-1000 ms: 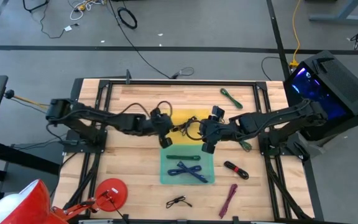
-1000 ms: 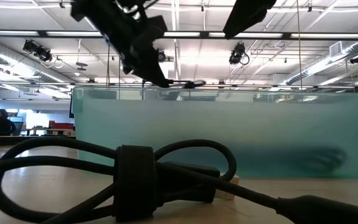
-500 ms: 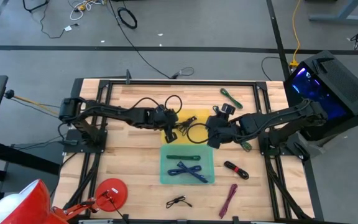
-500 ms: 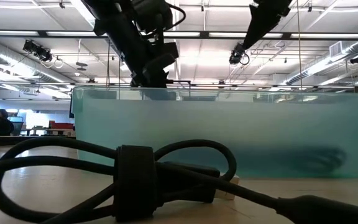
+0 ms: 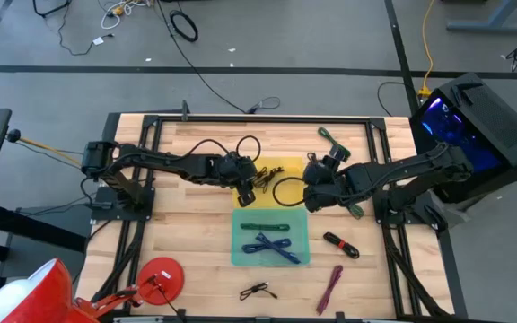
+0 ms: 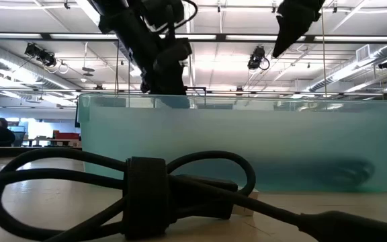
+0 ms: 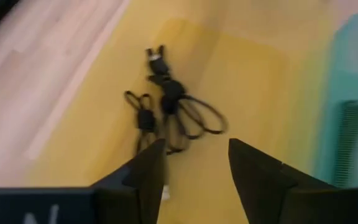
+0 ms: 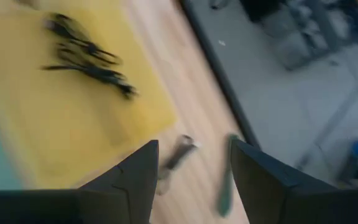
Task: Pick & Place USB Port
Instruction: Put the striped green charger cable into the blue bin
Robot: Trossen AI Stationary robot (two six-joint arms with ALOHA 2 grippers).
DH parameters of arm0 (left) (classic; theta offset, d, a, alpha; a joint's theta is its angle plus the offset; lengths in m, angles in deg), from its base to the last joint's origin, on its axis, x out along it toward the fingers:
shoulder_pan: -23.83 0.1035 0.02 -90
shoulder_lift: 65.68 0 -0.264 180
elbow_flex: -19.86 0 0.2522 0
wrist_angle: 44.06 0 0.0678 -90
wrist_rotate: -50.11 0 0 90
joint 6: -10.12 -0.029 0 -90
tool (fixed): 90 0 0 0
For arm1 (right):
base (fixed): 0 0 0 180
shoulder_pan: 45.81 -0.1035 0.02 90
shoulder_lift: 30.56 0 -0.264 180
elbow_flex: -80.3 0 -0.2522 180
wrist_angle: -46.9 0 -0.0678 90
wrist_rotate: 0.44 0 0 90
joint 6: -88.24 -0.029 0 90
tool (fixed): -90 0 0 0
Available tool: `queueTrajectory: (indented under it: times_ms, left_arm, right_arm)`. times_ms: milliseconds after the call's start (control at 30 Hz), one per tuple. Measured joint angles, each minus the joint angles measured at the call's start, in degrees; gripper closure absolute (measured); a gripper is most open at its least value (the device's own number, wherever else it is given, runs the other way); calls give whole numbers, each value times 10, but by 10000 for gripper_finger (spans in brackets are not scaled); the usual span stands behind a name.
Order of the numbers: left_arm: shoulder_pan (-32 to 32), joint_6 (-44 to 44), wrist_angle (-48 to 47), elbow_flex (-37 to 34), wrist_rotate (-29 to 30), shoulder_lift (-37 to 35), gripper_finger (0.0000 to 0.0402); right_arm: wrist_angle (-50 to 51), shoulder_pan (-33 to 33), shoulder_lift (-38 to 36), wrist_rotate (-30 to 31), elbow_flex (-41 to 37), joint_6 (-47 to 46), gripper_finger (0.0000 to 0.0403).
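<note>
Cables in a black bundle [image 7: 166,112] lie flat on the yellow mat [image 5: 281,170], just beside the left tool [image 5: 246,186], whose fingers stand apart and grip nothing. That suits a delivery to the yellow sorting spot, I judge. The right tool [image 5: 315,186] hovers near the mat's other edge, also parted and empty (probably waiting for its next pick). A teal bin [image 5: 271,239] beside the mat holds blue and green cables. More bundles lie scattered on the wooden counter [image 5: 196,144], which has a dark frame. Beyond it are grey floor, loose wires and a ceiling with strip lights.
</note>
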Motion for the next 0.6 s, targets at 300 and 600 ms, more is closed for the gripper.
queueTrajectory:
  times_ms: [300, 600]
  left_arm:
    - [-76, 12, -1, 1, -17, -43, 219]
    - [-166, 50, 29, 0, 58, -37, 220]
  right_arm:
    - [-7, 52, -130, 28, -153, -71, 201]
    - [-184, 185, -334, -64, -313, 12, 201]
